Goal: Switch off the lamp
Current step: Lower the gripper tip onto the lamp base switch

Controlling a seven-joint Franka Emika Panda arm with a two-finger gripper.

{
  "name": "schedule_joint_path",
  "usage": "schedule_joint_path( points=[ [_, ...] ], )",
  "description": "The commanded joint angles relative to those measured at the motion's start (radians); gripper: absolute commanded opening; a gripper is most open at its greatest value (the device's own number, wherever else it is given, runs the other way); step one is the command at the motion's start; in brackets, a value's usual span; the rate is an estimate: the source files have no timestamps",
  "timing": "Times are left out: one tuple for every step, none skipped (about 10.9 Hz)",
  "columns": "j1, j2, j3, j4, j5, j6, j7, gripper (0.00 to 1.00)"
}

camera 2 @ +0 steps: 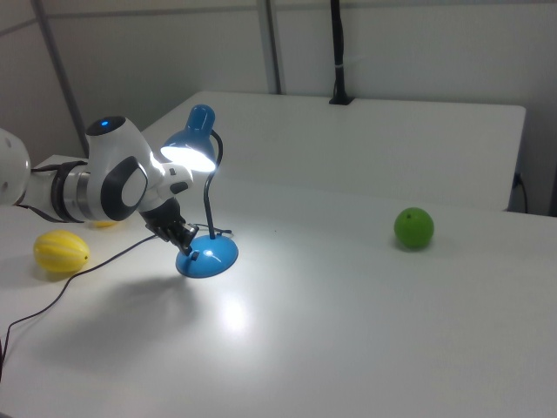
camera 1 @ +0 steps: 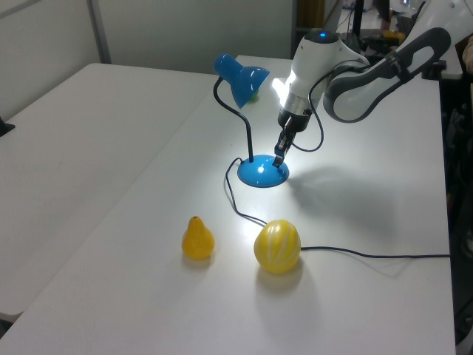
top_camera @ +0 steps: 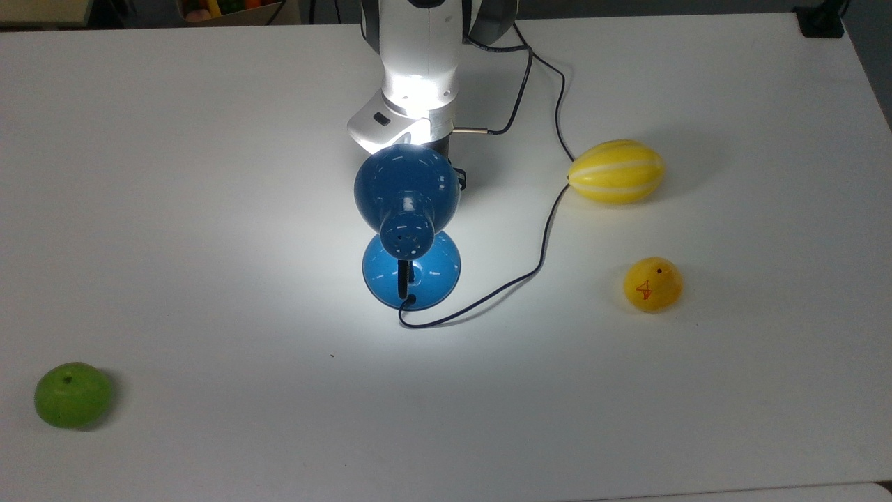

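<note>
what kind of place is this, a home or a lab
Most likely a robotics lab: a white robot arm works over a bare white table that holds a glossy blue desk lamp and loose toy-like fruit, such as a striped yellow melon.

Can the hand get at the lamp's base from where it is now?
Probably yes. The hand is already down at the rim of the lamp base, under the lit shade, with nothing between them.

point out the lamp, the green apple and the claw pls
lamp (top_camera: 408,183), top view, on the top of the blue shade
green apple (camera 2: 413,228), right view, on the middle of the fruit
claw (camera 1: 278,158), left view, at the tip, by the lamp's base
</note>
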State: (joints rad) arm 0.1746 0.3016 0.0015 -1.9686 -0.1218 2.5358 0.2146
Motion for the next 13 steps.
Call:
schedule_joint_path(
  points=[
    [-0.001,0.014,0.0,-0.003,-0.024,0.046,0.028,0.0],
    [-0.001,0.014,0.0,-0.004,-0.024,0.046,0.028,0.0],
    [-0.003,0.013,0.0,-0.006,-0.024,0.044,0.026,0.0],
    [-0.004,0.011,-0.003,-0.007,-0.024,0.041,0.026,0.0],
    [-0.004,0.013,-0.003,-0.006,-0.025,0.041,0.026,0.0],
    [-0.006,0.013,-0.003,-0.007,-0.033,0.041,0.022,0.0],
    [-0.007,0.014,-0.003,-0.007,-0.048,0.041,0.02,0.0],
    [-0.01,0.016,-0.003,-0.009,-0.056,0.041,0.017,0.0],
    [-0.012,0.016,-0.003,-0.009,-0.056,0.041,0.016,0.0],
    [-0.012,0.017,-0.003,-0.007,-0.058,0.041,0.016,0.0],
    [-0.012,0.022,-0.003,-0.007,-0.058,0.041,0.017,0.0],
    [-0.01,0.024,-0.003,-0.009,-0.056,0.041,0.019,0.0],
    [-0.012,0.024,-0.003,-0.012,-0.056,0.038,0.019,0.0]
  ],
)
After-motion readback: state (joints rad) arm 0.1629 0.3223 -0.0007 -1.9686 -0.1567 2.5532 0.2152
